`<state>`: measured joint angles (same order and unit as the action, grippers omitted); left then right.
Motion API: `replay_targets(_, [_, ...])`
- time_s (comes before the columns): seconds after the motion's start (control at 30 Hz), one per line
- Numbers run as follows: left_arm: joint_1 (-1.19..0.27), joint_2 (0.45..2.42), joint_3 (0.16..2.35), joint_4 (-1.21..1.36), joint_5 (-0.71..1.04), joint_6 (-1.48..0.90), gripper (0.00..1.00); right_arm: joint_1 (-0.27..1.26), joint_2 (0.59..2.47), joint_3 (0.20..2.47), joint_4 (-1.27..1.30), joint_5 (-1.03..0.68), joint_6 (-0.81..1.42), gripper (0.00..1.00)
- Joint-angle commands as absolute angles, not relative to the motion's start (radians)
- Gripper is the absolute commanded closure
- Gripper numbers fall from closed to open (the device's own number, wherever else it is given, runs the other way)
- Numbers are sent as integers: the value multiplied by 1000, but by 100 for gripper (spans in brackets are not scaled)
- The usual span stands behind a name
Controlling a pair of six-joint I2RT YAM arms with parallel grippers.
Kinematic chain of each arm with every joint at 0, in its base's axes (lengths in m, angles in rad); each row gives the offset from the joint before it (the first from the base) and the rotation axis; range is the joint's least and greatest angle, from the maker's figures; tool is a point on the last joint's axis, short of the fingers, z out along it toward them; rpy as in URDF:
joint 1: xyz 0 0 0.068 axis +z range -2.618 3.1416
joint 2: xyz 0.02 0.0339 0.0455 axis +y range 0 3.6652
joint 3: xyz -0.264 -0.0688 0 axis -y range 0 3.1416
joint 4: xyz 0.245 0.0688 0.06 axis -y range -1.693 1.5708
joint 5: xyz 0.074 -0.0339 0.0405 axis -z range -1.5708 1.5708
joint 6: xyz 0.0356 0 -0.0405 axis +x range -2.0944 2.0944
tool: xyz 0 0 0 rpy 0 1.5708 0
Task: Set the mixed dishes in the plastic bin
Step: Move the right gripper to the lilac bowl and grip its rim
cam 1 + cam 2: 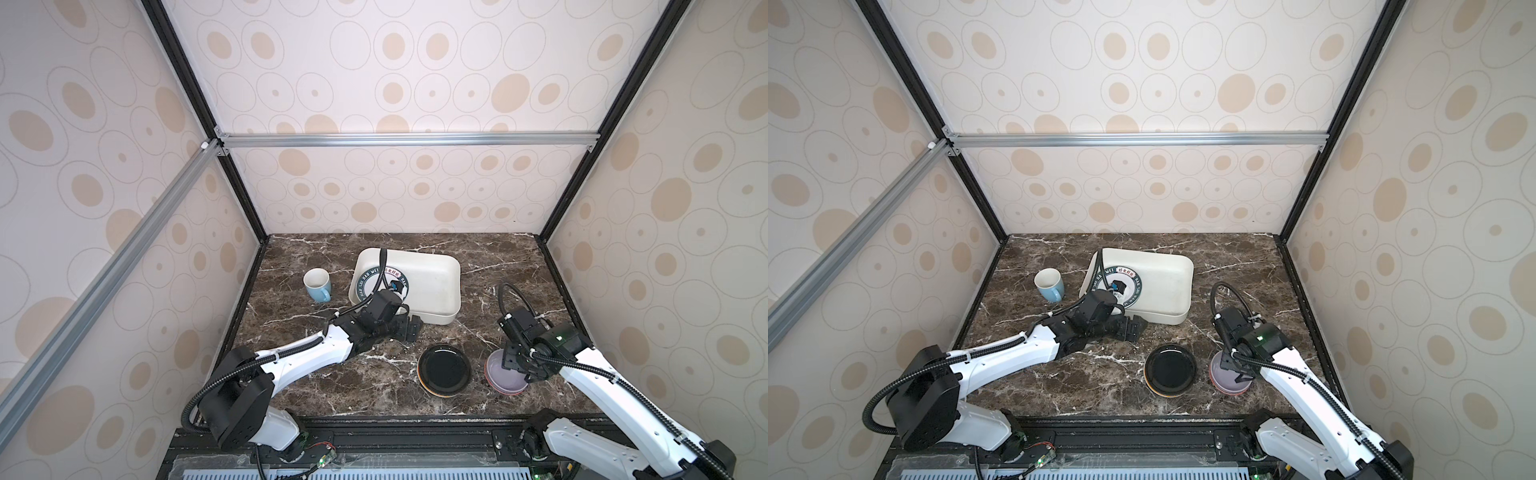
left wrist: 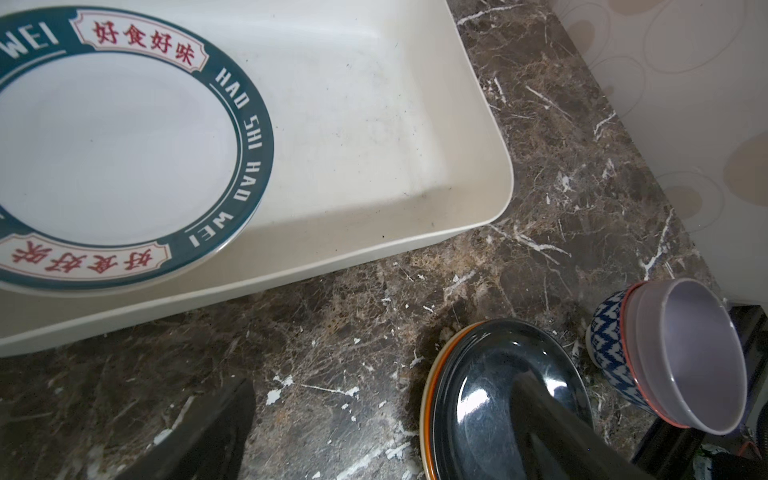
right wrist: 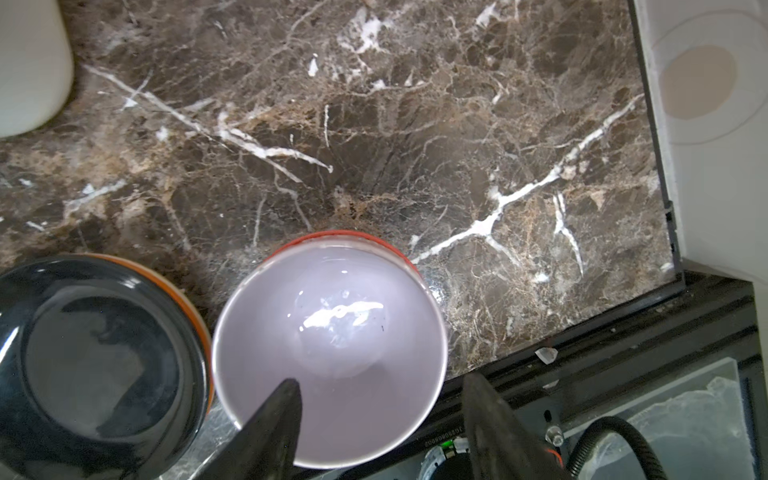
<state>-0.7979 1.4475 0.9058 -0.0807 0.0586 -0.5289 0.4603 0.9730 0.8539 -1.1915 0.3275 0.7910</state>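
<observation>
The bin (image 1: 432,319) is set toward the back edge of the desk (image 1: 382,386), about mid-width. A printed plate (image 2: 116,153) is laid flat in its left end, so the right half of its floor is left bare for further pieces. The mug (image 1: 316,284) is stood upright near the bin's left wall, apart from it.

Near the front edge a black plate (image 1: 444,370) is stacked on an orange plate (image 3: 189,301). Just beside that stack, toward the front right corner, a lilac bowl (image 3: 332,332) is nested in a patterned bowl (image 2: 606,345).

The left gripper (image 1: 411,329) is held low before the bin's front wall, its jaws spread wide with nothing between them. The right gripper (image 3: 380,378) is poised over the lilac bowl with its jaws apart. One finger is seen over the bowl's inside and the other outside its near rim. The rim is straddled but not pinched, which is judged to be the set-up for a rim grasp.

Little room is left around the bowls, with the plate stack close on one side and the front edge just behind. A straight lift is therefore called for before any sideways travel. Open marble is left between the bowls and the bin's right end. The bin's rim must be cleared on the way, and the left arm by the front wall avoided.
</observation>
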Motion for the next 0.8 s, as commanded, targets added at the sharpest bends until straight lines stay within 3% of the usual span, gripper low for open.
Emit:
replay_targets(0.0, [-804, 1440, 916, -85, 49, -486, 3, 436, 995, 837, -1203, 354, 842, 35])
replay_targets(0.5, [-790, 1421, 855, -89, 38, -469, 1, 404, 1012, 630, -989, 212, 907, 36])
replay_targets(0.77, [-781, 1418, 847, -97, 32, -471, 1, 405, 1047, 639, -925, 180, 876, 44])
